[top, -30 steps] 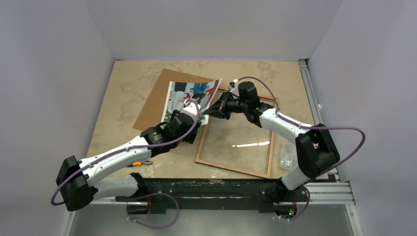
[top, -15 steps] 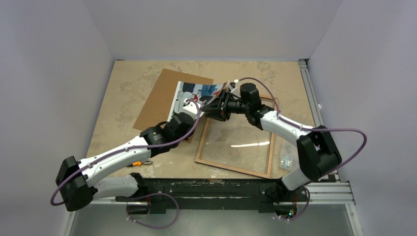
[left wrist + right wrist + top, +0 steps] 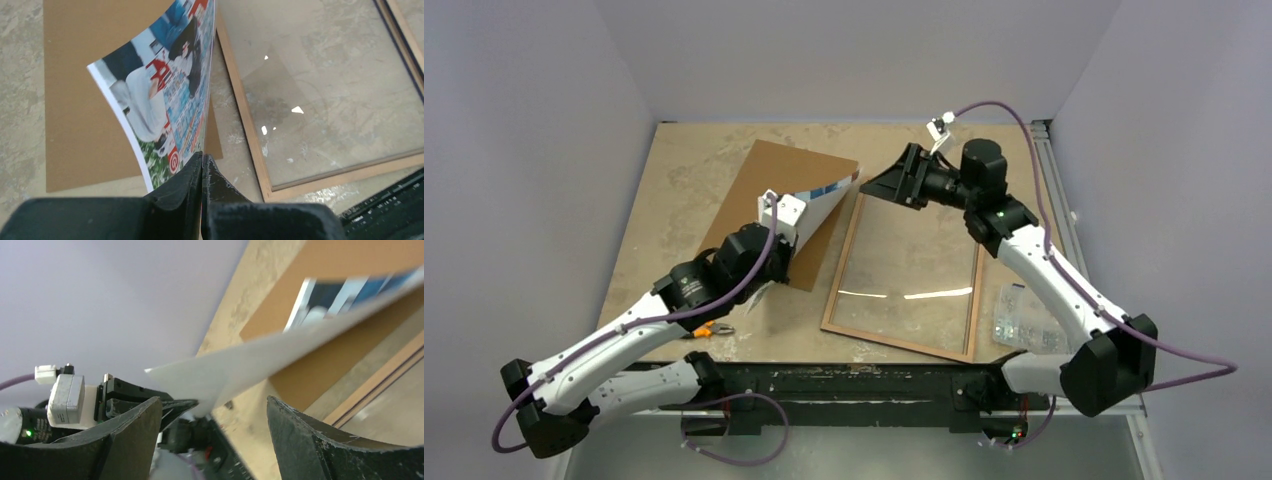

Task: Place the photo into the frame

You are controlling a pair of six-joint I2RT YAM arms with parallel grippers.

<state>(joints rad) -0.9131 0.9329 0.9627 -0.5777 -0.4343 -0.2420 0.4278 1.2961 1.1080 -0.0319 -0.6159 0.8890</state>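
The photo (image 3: 812, 207) is lifted off the table and tilted on edge, its white back showing from above and its colour print (image 3: 167, 95) facing the left wrist camera. My left gripper (image 3: 774, 222) is shut on the photo's lower edge, its fingertips (image 3: 194, 167) pressed together on the paper. The frame (image 3: 837, 290) lies flat to the right, wood-brown side up, with its clear pane showing the table. My right gripper (image 3: 892, 182) hovers open above the frame's far left corner, apart from the photo; the photo's white back (image 3: 260, 360) crosses ahead of the right gripper (image 3: 215, 405).
A brown backing board (image 3: 764, 185) lies flat under the lifted photo, left of the frame. A clear bag of small hardware (image 3: 1024, 318) sits right of the frame. An orange-handled tool (image 3: 709, 330) lies near the front edge. A metal rail (image 3: 1054, 180) borders the table's right side.
My right gripper opened, let go of the photo and drew back up and to the right. My left gripper shut on the photo and raised it on edge over the board.
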